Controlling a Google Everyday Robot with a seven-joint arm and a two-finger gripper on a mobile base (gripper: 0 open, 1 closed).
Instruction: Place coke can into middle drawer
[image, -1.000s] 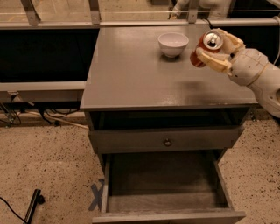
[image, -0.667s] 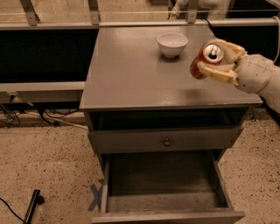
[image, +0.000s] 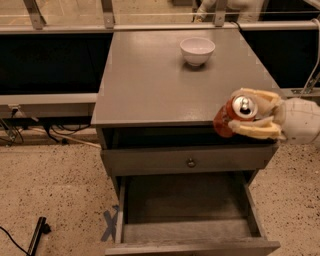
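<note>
My gripper (image: 247, 114) comes in from the right and is shut on the coke can (image: 233, 116), a red can held tilted with its silver top facing the camera. It hangs over the front right edge of the grey cabinet top (image: 150, 85). The middle drawer (image: 187, 220) is pulled open below, a shallow grey box with a bare plank floor and nothing in it. The can is above and a little right of the drawer's back right corner.
A white bowl (image: 197, 50) stands at the back of the cabinet top. A closed grey drawer front with a round knob (image: 190, 162) sits above the open drawer. Speckled floor with a dark tool (image: 37, 235) at the lower left, and cables under the left shelf.
My gripper has carried the coke can from beside the bowl toward the cabinet's front right edge and lower. The drawer and bowl have not moved.
</note>
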